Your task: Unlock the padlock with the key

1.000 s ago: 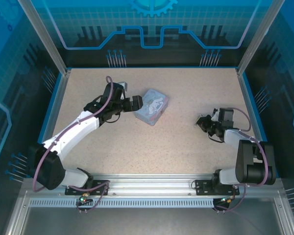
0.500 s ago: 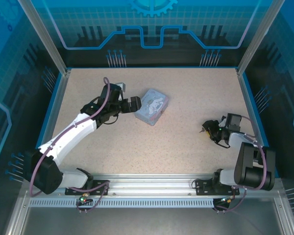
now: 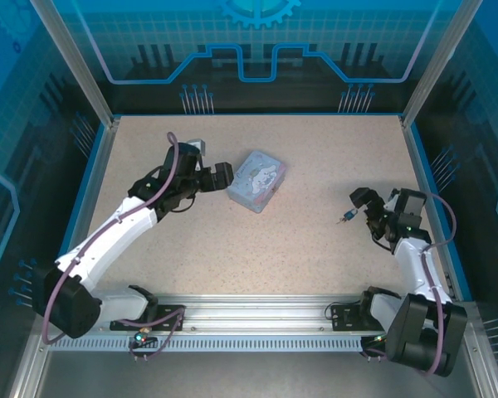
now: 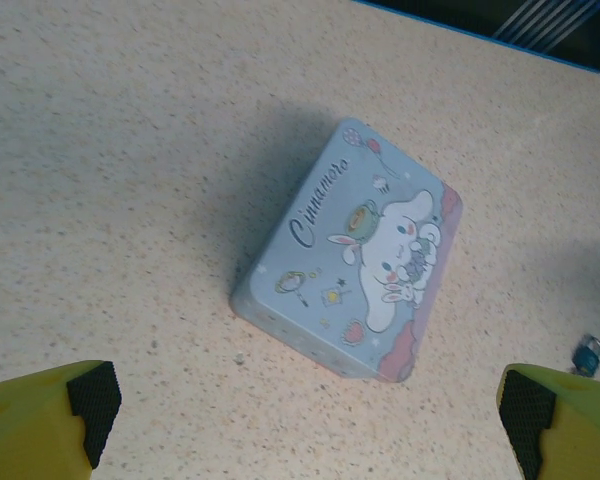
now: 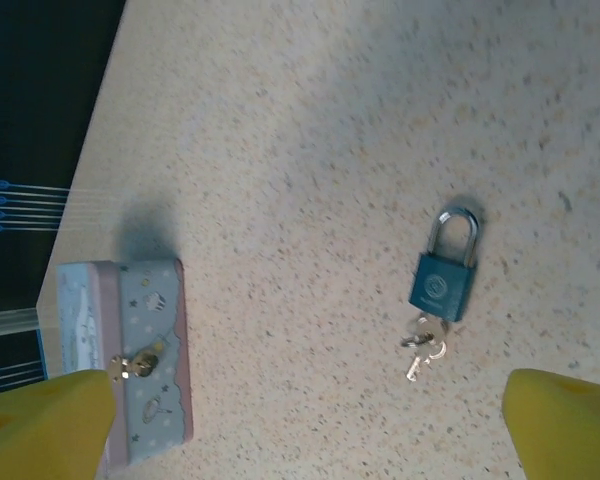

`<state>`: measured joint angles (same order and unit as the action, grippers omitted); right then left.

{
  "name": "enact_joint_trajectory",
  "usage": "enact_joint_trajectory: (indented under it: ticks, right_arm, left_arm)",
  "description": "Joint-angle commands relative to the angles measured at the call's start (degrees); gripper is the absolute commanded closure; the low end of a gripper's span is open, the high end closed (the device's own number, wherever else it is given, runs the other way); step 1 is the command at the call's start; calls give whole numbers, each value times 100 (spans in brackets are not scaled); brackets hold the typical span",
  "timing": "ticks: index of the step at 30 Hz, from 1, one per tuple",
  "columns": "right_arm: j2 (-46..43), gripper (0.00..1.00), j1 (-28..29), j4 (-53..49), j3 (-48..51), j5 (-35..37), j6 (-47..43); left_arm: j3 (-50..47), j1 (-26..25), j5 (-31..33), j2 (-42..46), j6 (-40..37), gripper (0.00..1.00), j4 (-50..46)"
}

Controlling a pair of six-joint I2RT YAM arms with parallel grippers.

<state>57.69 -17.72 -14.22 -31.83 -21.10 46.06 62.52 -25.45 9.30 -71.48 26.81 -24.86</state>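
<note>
Speckled tabletop (image 3: 299, 240), padlock (image 5: 443, 280) with key (image 5: 423, 350) newly loose; right claw (image 5: 305, 425), left claw (image 4: 308, 405) both agape.

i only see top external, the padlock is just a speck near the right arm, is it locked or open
Observer: On the right wrist view the padlock lies flat, and both legs of its shackle look seated in the blue body, so it appears locked.
Operator: wheres the key
Observer: A small bunch of keys lies against the bottom end of the body. I cannot tell whether one is in the keyhole.
Operator: anything on the tin i should know
Observer: The tin has a small gold clasp on the side that faces the right wrist camera.
</note>
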Motion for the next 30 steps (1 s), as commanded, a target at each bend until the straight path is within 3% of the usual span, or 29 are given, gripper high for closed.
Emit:
enact_joint_trajectory:
  ticks: [1, 7, 11, 14, 20, 23, 30]
  right_arm:
    - [-103, 0, -15, -657, -578, 424, -470]
    - [84, 0, 402, -949, -1209, 2098, -946]
    - [-16, 0, 1117, -29, -897, 3696, -1471]
    - [90, 0, 1627, 506, -753, 4565, -2326]
    - [858, 0, 1898, 1258, -509, 4887, -2840]
    - [937, 0, 1902, 1911, -159, 4973, -2956]
    - [987, 0, 1924, 3628, 577, 4867, -3147]
  left_arm:
    - [-345, 58, 764, 371, -264, 1, 228]
    - [-1692, 82, 1871, 1098, -727, 1, 1860]
    - [-2464, 197, 2452, 1438, -1035, 1, 2806]
    - [-2606, 479, 2542, 1479, -1348, 1, 2850]
    - [-3486, 1315, 2229, 1528, -2230, 1, 4183]
    - [-3709, 1617, 2138, 1429, -2321, 1, 4325]
    - [-4261, 1800, 1579, 451, -2648, 1, 6043]
